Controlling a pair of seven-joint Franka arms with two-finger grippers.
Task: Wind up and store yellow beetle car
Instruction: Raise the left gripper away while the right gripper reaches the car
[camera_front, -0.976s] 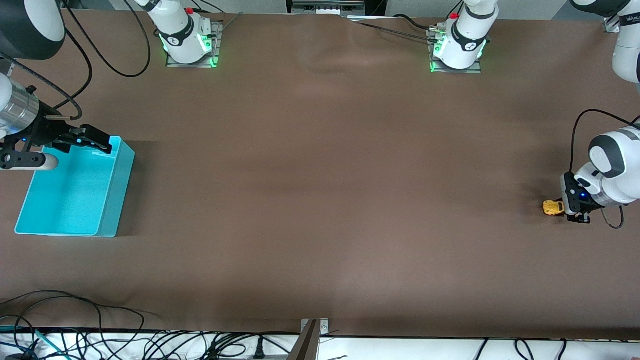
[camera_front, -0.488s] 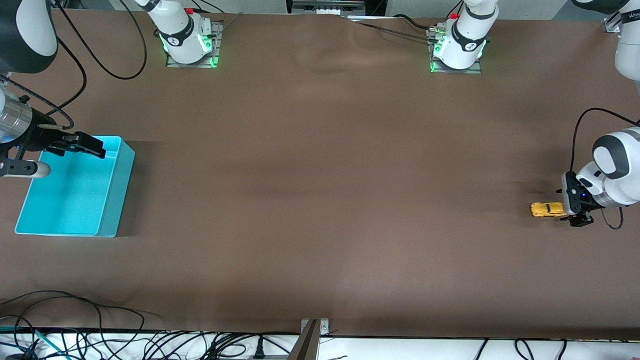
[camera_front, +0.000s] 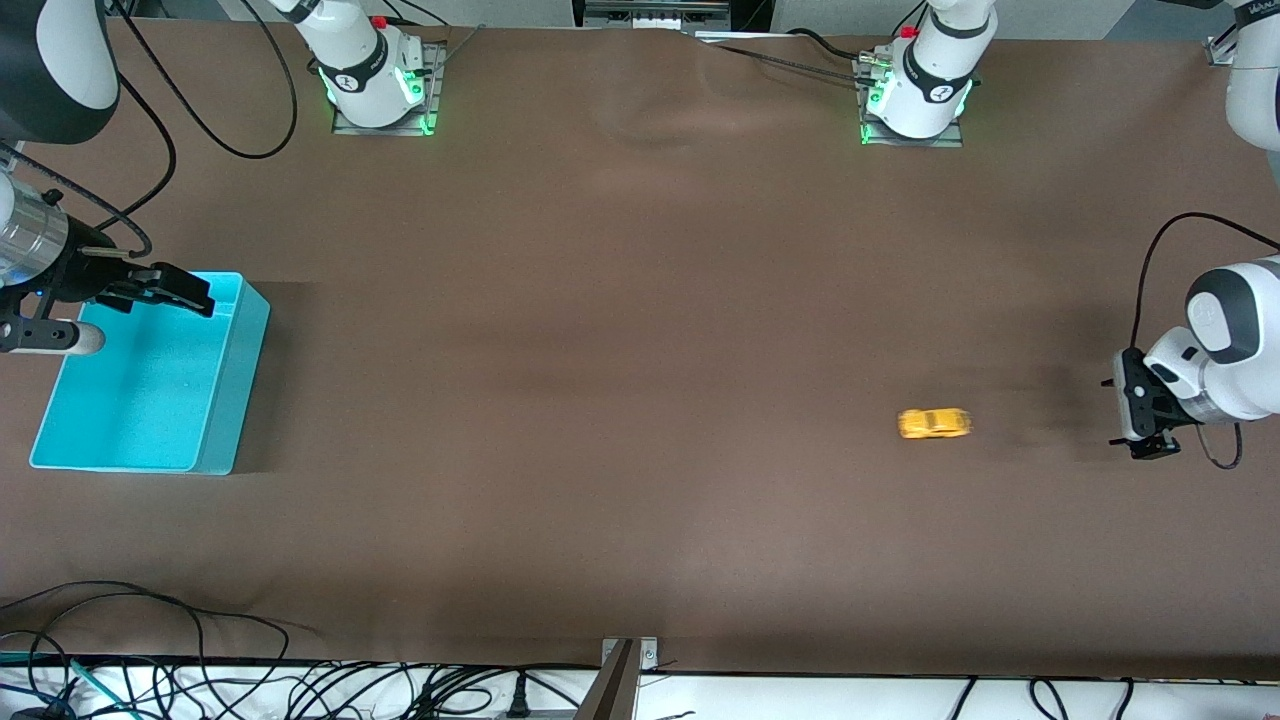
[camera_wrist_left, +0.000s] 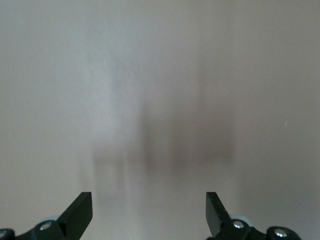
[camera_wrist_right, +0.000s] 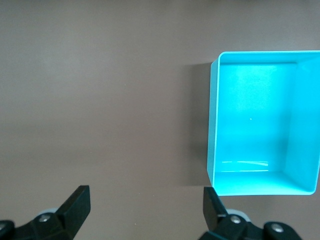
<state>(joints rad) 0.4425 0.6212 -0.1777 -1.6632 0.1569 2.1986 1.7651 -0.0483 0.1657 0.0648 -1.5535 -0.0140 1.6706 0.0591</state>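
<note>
The yellow beetle car stands alone on the brown table, blurred as if rolling, apart from both grippers. It does not show in either wrist view. My left gripper is low at the left arm's end of the table, open and empty; its wrist view shows only bare table between its fingers. My right gripper is open and empty over the rim of the turquoise bin at the right arm's end. The empty bin also shows in the right wrist view, beside the open right gripper.
The arm bases stand along the table's edge farthest from the front camera. Cables lie off the table's edge nearest that camera. A metal bracket sits at the middle of that edge.
The car has left the left gripper's fingers and rolled across the table toward the right arm's end. The left gripper has opened and drawn back slightly. The right gripper shifted a little over the bin.
</note>
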